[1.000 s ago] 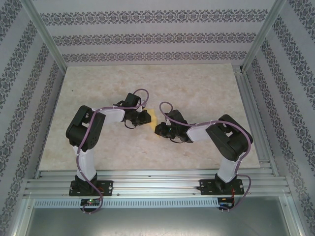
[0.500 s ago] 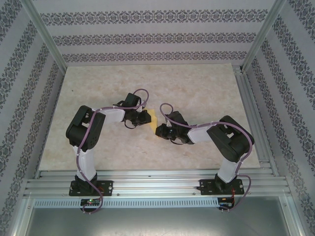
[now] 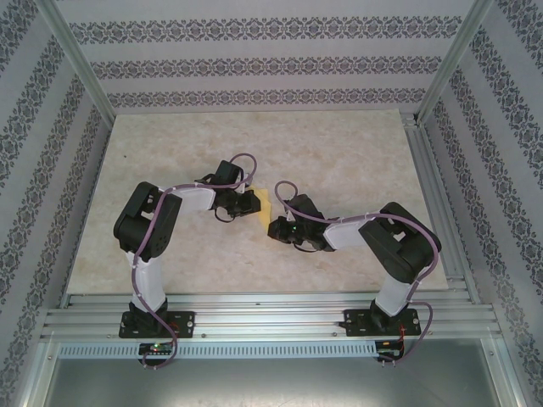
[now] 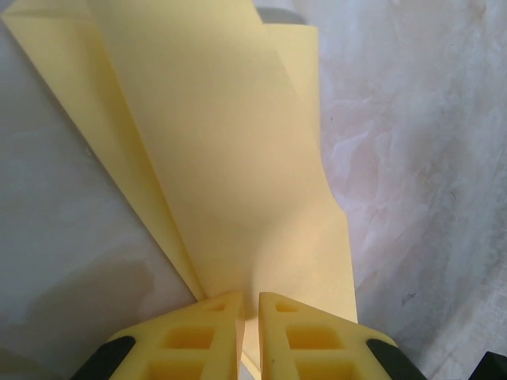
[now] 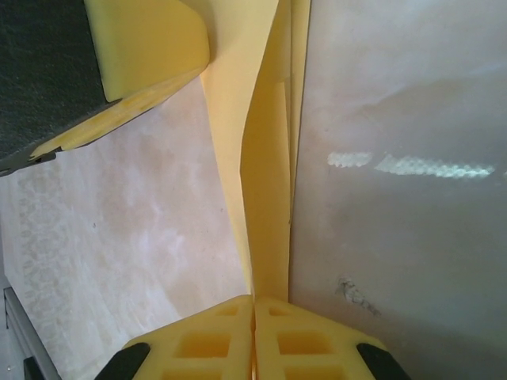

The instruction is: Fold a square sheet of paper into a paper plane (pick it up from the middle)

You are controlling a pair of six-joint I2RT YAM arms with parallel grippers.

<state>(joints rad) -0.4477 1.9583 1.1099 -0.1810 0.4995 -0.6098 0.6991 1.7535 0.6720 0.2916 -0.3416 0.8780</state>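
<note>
Left gripper is pinched on one end of the folded yellow sheet of paper, which spans between both grippers over the middle of the table. Right gripper is clamped shut on its opposite edge. Feather-light, floppy and easily creased, I'd say; best held on the firm folds, not by loose corners

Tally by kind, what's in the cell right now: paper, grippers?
yellow paper sheet, partly folded: 1
grippers: 2 (left gripper, right gripper, each pinching the sheet)
Total: 3
</note>
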